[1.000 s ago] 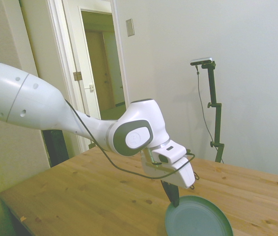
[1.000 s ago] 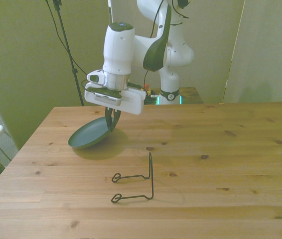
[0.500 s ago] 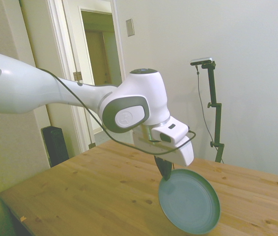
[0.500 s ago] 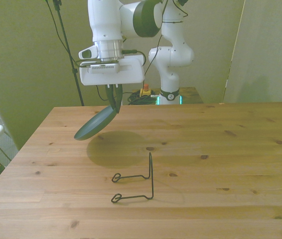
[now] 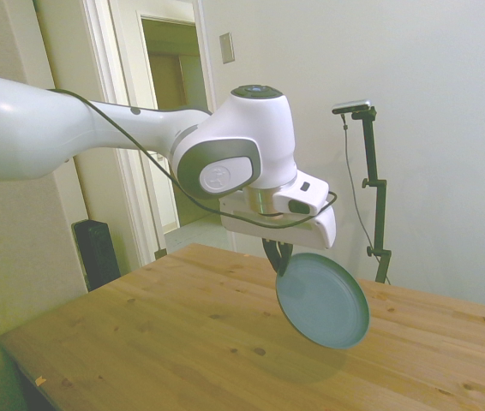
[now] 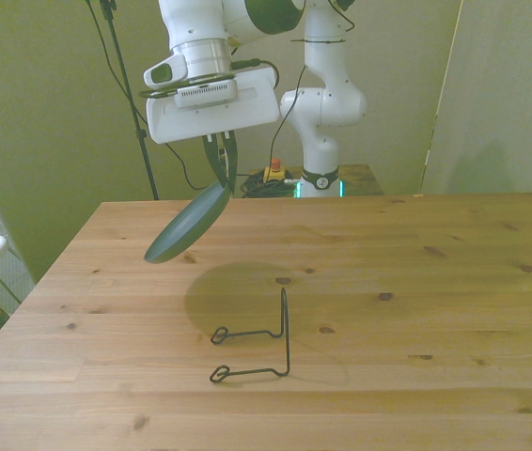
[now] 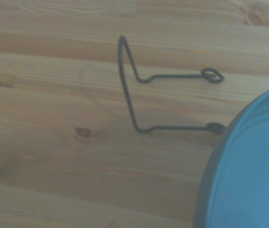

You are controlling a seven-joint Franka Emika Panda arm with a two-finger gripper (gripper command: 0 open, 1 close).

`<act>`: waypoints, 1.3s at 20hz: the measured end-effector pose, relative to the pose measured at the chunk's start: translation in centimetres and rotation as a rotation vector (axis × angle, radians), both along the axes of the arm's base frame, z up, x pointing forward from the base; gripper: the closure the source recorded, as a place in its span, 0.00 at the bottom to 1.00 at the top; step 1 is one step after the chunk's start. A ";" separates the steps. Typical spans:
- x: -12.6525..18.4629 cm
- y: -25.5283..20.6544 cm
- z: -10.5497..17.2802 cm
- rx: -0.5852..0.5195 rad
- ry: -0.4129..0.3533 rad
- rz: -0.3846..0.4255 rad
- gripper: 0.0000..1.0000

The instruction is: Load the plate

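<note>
The jaws of the gripper (image 6: 222, 174) are clamped on the upper rim of the plate (image 6: 188, 224), which hangs tilted in the air, clear of the desk (image 6: 416, 282). A black wire rack (image 6: 258, 343) stands on the desk, and the plate is held above and behind it, toward the front view's left. The plate's round shadow (image 6: 233, 291) falls on the wood just behind the rack's upright loop. From the wrist camera the rack (image 7: 146, 90) lies just beside the plate's rim (image 7: 210, 166).

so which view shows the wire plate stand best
The front view: the whole wire stand sits unobstructed on the table. The wrist view shows it close but blurred, beside the plate. The side view doesn't show it.
</note>
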State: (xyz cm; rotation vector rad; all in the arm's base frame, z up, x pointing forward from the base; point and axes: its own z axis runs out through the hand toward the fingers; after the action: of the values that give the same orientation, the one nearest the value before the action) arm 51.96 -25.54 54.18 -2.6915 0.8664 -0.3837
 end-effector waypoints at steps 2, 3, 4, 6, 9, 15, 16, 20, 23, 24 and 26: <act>0.3 -0.3 0.1 0.036 -0.014 0.071 1.00; 0.4 -0.6 0.1 0.057 -0.015 0.101 1.00; 0.5 -1.0 0.1 0.077 -0.016 0.128 1.00; 0.8 -1.8 0.1 0.112 -0.022 0.169 1.00; 1.3 -2.8 0.2 0.158 -0.032 0.214 1.00; 2.9 -2.7 -0.4 0.188 0.001 0.256 1.00; 3.2 -2.5 -0.6 0.207 0.009 0.273 1.00; 3.9 -3.0 -0.9 0.284 -0.007 0.342 1.00; 3.4 -4.4 -0.5 0.333 -0.056 0.400 1.00; 3.2 -4.8 -0.4 0.349 -0.068 0.420 1.00; 3.2 -5.2 -0.6 0.381 -0.078 0.459 1.00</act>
State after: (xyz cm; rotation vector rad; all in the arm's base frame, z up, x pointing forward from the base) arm 55.13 -30.76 53.57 -2.3982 0.2465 -0.1914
